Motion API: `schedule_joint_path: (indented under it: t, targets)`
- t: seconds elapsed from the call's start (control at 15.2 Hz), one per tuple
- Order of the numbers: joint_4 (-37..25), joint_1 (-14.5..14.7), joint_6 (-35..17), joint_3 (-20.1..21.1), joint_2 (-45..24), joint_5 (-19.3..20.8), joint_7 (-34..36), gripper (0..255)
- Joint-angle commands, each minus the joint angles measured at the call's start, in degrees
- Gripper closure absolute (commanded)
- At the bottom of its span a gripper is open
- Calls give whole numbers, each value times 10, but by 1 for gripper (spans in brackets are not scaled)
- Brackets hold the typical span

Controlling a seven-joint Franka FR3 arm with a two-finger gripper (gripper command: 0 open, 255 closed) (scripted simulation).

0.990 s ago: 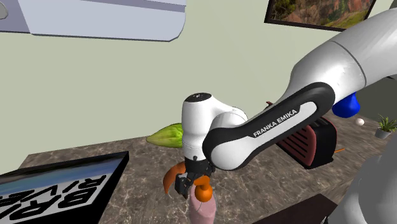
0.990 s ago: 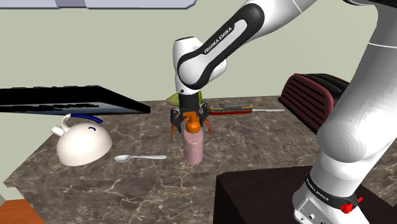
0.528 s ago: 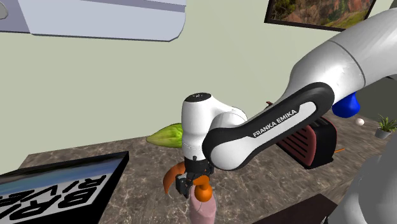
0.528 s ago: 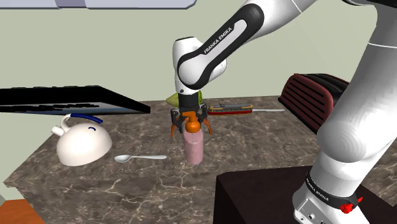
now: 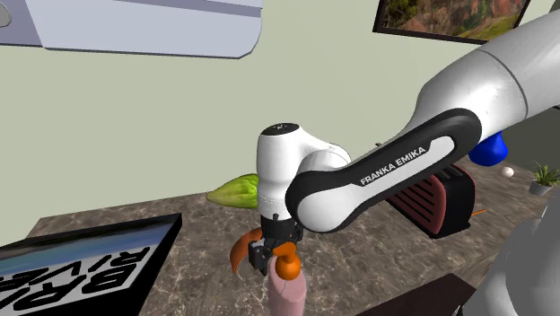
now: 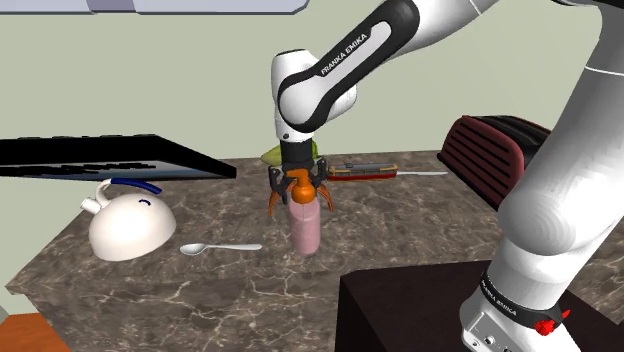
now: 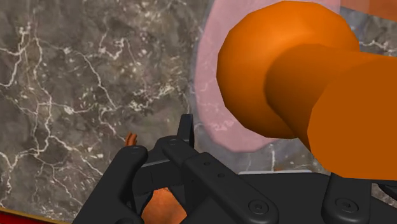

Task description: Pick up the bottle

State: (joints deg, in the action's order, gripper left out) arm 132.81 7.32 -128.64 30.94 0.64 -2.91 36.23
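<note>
The bottle [image 6: 305,228] has a pale pink body and a round orange top [image 7: 286,70]. In the second exterior view it stands upright near the middle of the marble counter [image 6: 200,290]. My gripper [image 6: 300,188] comes straight down on it and is shut on the orange top. Orange curved pieces stick out on both sides of the hand. In the shoulder view the gripper [image 5: 274,260] holds the orange top, and the pink body [image 5: 287,296] runs off the lower edge. Whether the bottle's base touches the counter is hard to tell.
A white kettle [image 6: 128,225] and a spoon [image 6: 220,247] lie towards the second exterior view's left. A dark red ribbed appliance [image 6: 490,160] is at its right, with a knife [image 6: 385,172] and a green leafy thing [image 5: 235,190] behind. A dark lettered board [image 5: 81,260] sits at the shoulder view's left.
The hand and the forearm have risen a little, and the bottle has shifted slightly upward with them. Nothing else has moved.
</note>
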Motion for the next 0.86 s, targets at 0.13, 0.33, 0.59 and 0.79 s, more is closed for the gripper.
schedule_joint_path:
  t: [0.13, 0.33, 0.59, 0.79]
  targets:
    - [-12, 0, 30, -1, 20, -11, -7, 255]
    - [-23, 0, 54, -2, 35, -19, -13, 255]
    - [-39, 0, 86, -5, 52, -27, -18, 255]
    - [-44, 0, 95, -6, 57, -29, -20, 255]
